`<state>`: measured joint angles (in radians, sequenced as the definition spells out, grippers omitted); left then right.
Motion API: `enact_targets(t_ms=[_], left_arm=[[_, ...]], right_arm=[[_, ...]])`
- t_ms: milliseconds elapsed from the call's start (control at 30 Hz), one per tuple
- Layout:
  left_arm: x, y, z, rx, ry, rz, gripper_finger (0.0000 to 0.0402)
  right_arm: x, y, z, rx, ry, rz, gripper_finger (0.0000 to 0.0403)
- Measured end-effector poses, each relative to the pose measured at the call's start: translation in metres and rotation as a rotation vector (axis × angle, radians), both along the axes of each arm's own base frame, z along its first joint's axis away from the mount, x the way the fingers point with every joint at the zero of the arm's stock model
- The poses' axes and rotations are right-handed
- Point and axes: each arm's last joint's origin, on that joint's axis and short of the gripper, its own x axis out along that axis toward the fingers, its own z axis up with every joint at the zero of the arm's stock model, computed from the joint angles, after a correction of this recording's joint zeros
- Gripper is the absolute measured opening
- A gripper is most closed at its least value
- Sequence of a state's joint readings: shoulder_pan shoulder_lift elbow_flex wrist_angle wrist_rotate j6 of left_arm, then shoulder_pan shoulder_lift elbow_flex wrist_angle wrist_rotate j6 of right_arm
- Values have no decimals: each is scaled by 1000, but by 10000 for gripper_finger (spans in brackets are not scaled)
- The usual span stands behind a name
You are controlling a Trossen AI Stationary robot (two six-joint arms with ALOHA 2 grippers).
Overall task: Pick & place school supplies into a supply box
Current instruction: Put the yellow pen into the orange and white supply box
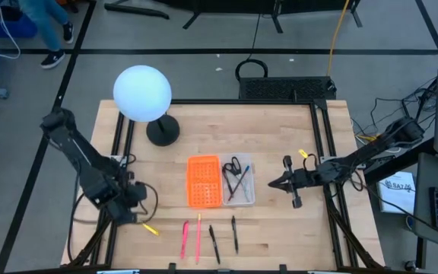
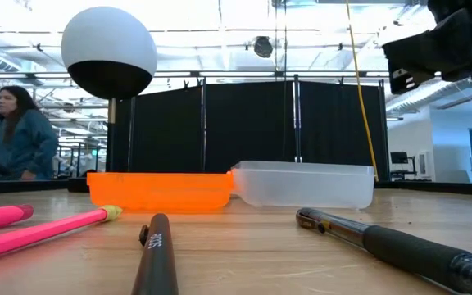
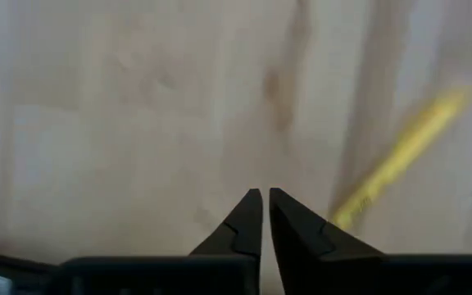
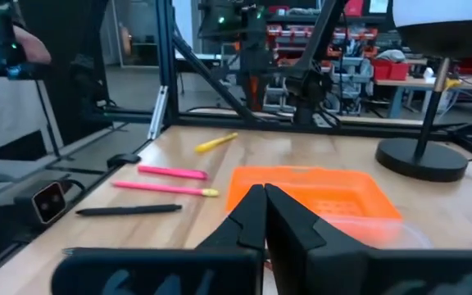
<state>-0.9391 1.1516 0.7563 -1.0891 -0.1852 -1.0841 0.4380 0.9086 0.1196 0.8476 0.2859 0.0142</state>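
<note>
Supply box (image 1: 220, 181) holds scissors (image 1: 235, 168); both end effectors, left (image 1: 144, 199) and right (image 1: 275, 183), clenched empty.

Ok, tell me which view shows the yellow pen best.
The right wrist view: it shows the whole yellow pen lying on the table, apart from the other pens. The left wrist view shows it close but blurred, the high view only in part. The low view does not show it.

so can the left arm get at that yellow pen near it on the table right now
Probably yes. The left gripper sits just beside the yellow pen, with only bare table between them. Its fingers are shut, so it would need to open first.
</note>
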Motion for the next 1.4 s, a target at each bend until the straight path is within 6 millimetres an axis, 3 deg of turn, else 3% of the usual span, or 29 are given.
enact_targets(t_ms=[267,433,567,967,1200,1400], left_arm=[[-9,-32,-29,31,205,-255,117],[-6,-45,-40,28,185,-390,168],[1,-56,-46,-4,122,-477,184],[7,-65,-73,37,221,-506,186],[18,-63,-77,28,207,-485,184],[28,-57,-78,-27,237,-414,114]], right_arm=[[-2,4,-2,-2,11,26,0],[-2,4,-1,10,9,28,0],[-2,4,-1,33,13,27,0],[0,5,-7,57,56,24,0],[0,5,-6,32,47,26,0],[0,5,-6,27,41,27,0]])
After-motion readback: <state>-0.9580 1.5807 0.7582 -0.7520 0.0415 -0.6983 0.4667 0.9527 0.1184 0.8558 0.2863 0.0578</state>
